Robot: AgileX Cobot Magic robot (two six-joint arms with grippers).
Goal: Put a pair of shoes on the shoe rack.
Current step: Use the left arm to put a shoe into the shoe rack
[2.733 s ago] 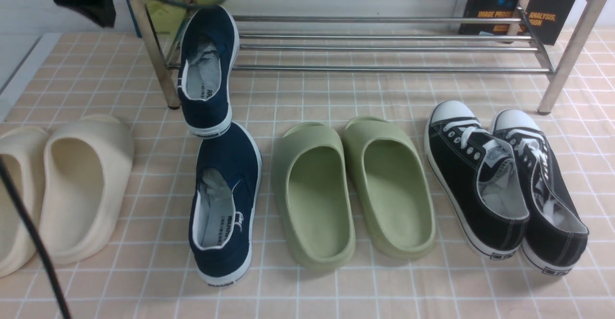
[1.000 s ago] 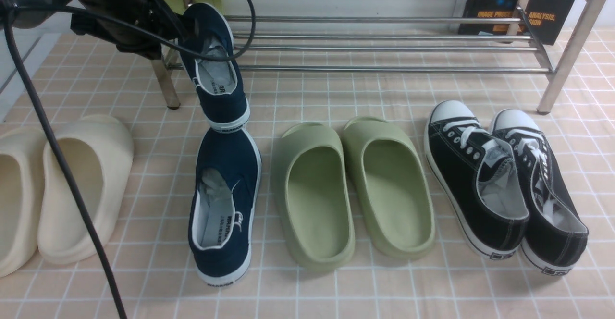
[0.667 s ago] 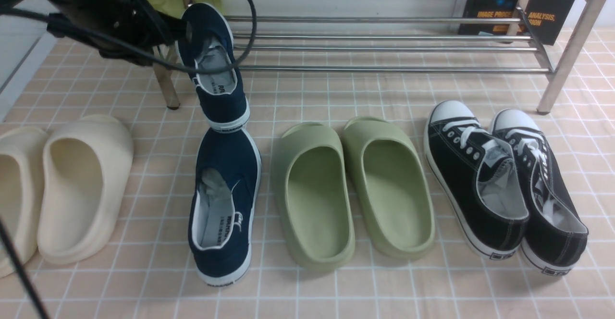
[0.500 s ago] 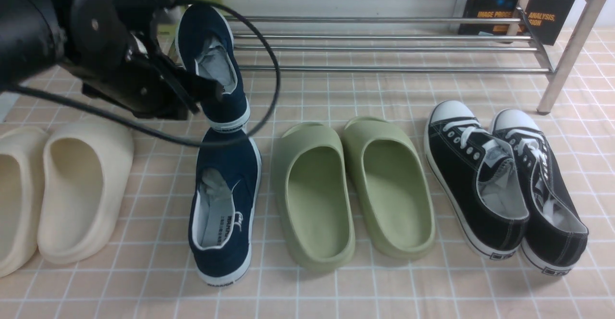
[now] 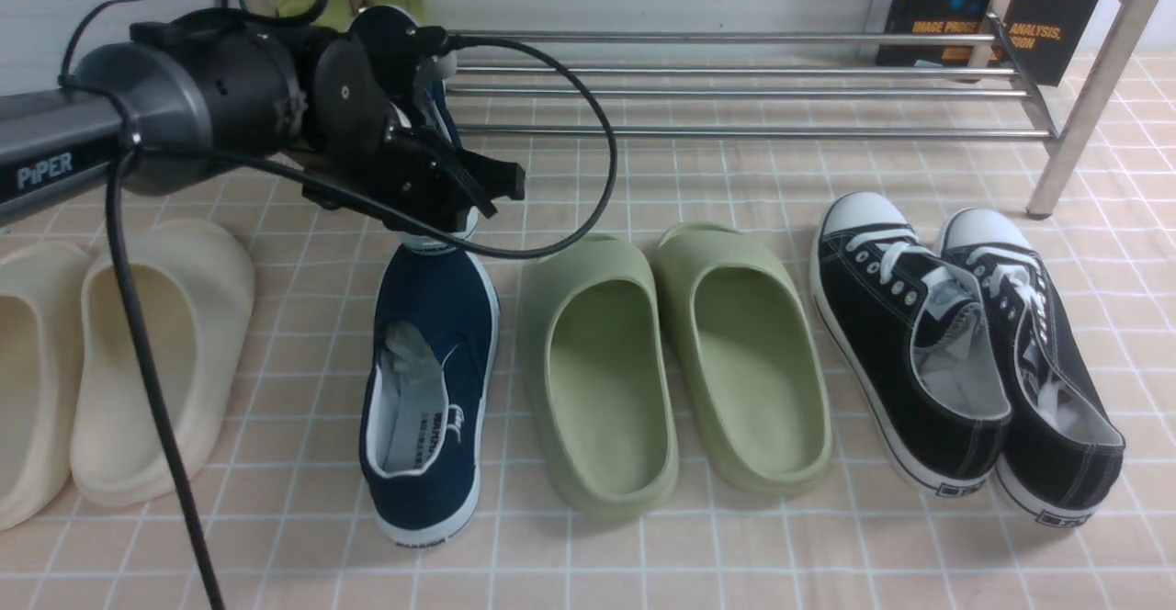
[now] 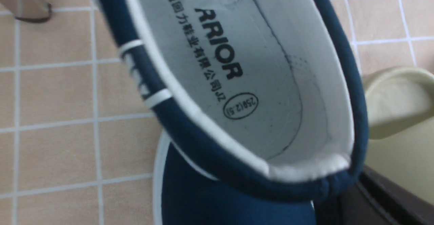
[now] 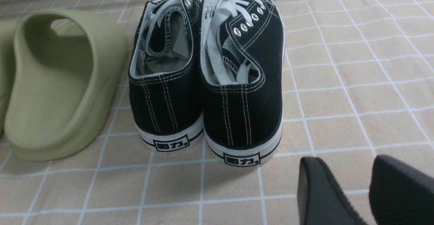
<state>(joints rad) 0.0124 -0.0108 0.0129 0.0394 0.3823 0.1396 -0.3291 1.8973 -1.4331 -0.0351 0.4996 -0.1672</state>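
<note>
a peach tiled mat (image 5: 643, 555) with thin white grid lines carries everything. along its far edge stands the shoe rack (image 5: 735, 130), made of shiny round silver tubes with long level bars on slanted legs. its lower bars lie open from the middle to the right end (the widest free room here). the left arm (image 5: 184, 105), black, smooth and barrel-shaped with a looping cable, reaches in from the mat's left edge towards the rack's left front leg.

near the front edge the footwear lies in a row. thick, rounded, matte cream slides (image 5: 156, 353) are at the left and green slides (image 5: 597, 371) in the middle, both hollow. black lace-up sneakers (image 5: 910, 344) of stitched canvas with white rubber toe caps are at the right, with crumpled paper inside.

the near navy shoe (image 5: 427, 389) lies flat between the cream and green slides. it is canvas with a white sole and lining, and grey paper is stuffed in its toe. the far navy shoe (image 6: 237, 82) lies tilted just beyond it. its heel overhangs the near shoe's toe, and the arm hides most of the far shoe.

the left gripper (image 5: 496, 186) is clenched at that heel. one dark finger (image 6: 390, 201) lies against the heel collar, but whether it pinches the collar cannot be told. the right gripper (image 7: 342, 159) hovers released over bare mat behind the black sneakers' heels.
</note>
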